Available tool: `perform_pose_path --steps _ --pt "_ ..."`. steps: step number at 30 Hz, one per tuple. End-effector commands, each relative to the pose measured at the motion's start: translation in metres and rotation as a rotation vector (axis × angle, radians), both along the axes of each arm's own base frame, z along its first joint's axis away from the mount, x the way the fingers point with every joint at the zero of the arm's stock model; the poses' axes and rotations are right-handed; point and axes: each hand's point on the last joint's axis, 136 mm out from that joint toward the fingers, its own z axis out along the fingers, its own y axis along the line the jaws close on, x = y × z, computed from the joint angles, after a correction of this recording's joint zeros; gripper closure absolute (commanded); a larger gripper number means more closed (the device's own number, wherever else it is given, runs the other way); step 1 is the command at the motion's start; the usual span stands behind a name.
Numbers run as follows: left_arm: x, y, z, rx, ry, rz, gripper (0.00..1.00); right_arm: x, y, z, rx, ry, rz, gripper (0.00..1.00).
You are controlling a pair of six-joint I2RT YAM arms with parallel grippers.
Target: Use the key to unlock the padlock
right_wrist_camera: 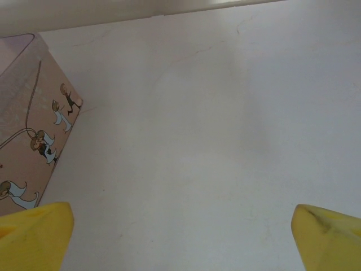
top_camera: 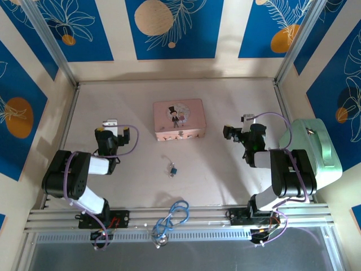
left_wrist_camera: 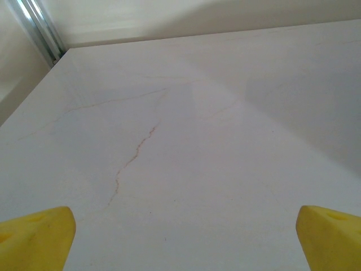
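Near cartoon-printed pink box, blue padlock

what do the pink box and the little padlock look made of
Pink box: likely printed card or wood, matte, cartoon pictures on lid and side. Padlock: blue body, painted metal or plastic, too small to tell; thin silvery part looks metal.

One padlock, one pink box, one green case, two arms

Pale tabletop boxed in by cream walls, blue floral panels, aluminium corner posts, soft even light
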Motion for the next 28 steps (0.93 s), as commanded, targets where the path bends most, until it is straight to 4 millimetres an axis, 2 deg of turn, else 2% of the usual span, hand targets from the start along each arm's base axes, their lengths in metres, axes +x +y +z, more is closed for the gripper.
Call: perform_pose_path --steps 1,28 --pt "0.0015 -0.0016 0.004 0.004 -0.023 -0.022 0.0 0.0041 -0.0013 0.0091 -0.023 -0.044 -0.005 0.01" --pt "0.0027 -0.0047 0.0022 0.003 -0.012 -0.042 0.0 0.004 -0.0003 0.0089 -0.023 -0.043 0.0 0.01"
